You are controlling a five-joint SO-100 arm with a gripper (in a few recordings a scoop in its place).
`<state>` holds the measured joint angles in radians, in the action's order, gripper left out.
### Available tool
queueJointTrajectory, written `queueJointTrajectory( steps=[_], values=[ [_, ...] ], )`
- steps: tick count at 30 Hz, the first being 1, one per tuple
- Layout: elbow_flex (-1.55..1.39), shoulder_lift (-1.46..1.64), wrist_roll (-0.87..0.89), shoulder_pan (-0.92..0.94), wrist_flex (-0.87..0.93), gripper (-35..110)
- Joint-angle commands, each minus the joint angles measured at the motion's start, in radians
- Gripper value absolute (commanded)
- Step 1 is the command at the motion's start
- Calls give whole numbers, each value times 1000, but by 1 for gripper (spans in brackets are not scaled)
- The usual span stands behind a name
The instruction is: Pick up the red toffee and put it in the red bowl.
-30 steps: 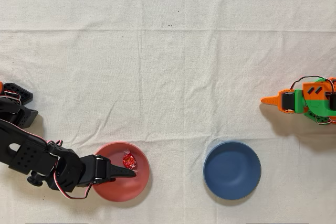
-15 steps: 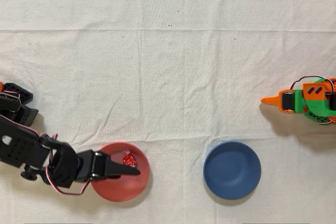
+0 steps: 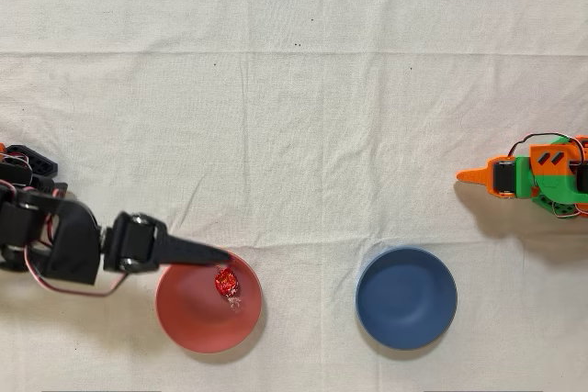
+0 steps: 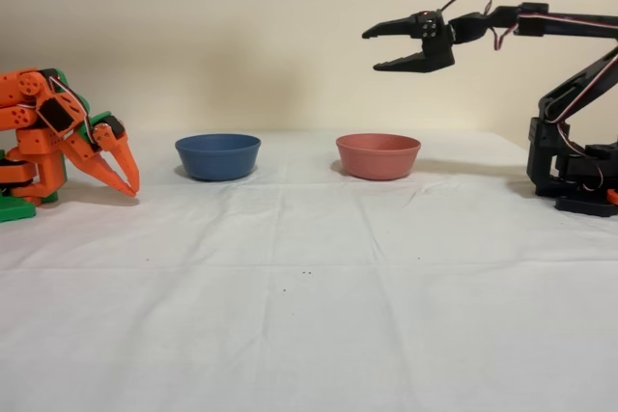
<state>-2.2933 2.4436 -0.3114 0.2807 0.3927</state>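
- The red toffee lay inside the red bowl, a little toward the rim on the bowl's upper right in the overhead view; from the side the bowl's wall hid it
- Judged by its looks, the toffee was very light and firm under a slick, crinkly foil, so it would likely skid or roll if nudged; the round foil body looked the surest place to pinch, the clear twisted end being too flimsy to trust
- The pincer hung well above the red bowl in the fixed view, its jaws spread apart and holding nothing
- The blue bowl stood well apart from the red one on the cloth-covered counter, and its inside looked bare
- With the toffee resting in the red bowl, the task looked done
- The orange arm stood idle at the far side
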Motion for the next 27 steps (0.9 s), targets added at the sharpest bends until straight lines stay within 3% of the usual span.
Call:
queueJointTrajectory(
  steps=[1, 10, 27],
  values=[
    [-37, 143, 69, -44, -41, 12],
    [-158, 302, 259, -155, -49, 3],
    [-545, 595, 380, -233, 80, 1]
  ],
)
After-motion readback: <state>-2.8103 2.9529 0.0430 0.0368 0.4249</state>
